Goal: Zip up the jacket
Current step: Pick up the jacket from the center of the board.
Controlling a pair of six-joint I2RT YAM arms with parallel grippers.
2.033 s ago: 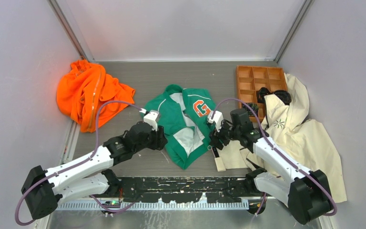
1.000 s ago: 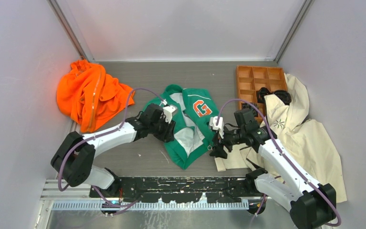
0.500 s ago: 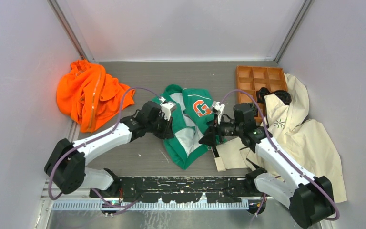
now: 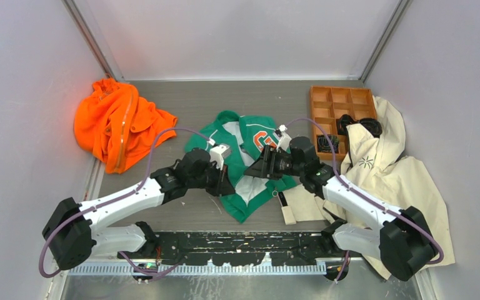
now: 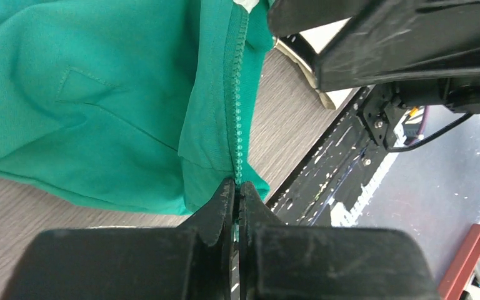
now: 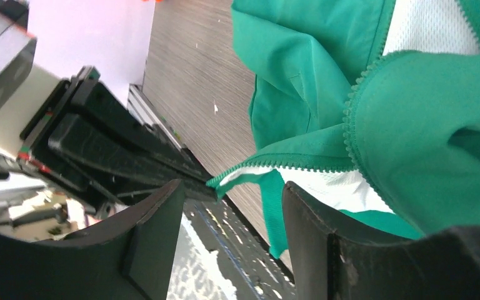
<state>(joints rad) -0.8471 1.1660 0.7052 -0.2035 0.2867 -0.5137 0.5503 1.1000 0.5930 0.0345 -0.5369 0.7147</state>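
Observation:
The green jacket (image 4: 245, 190) lies open in the middle of the table, its white lining (image 4: 248, 181) and orange patch (image 4: 264, 139) showing. My left gripper (image 4: 226, 185) sits at the lower left flap. In the left wrist view it (image 5: 237, 186) is shut on the zipper edge (image 5: 239, 106) of the jacket (image 5: 100, 94), near the bottom hem. My right gripper (image 4: 254, 170) hovers over the jacket's middle, facing the left one. In the right wrist view it (image 6: 231, 209) is open, and the held corner of the jacket (image 6: 425, 125) is beyond its fingertips (image 6: 315, 237), in the left gripper.
A bright orange garment (image 4: 119, 125) is heaped at the back left. A cream coat (image 4: 394, 175) spreads along the right, partly over a wooden compartment tray (image 4: 340, 106). A pale tag (image 4: 287, 214) lies near the jacket's hem. The black rail (image 4: 237, 240) runs along the near edge.
My left gripper shut on the zipper edge and drew back toward the near edge. The right gripper swung left over the jacket to face it, its jaws narrowing a little.

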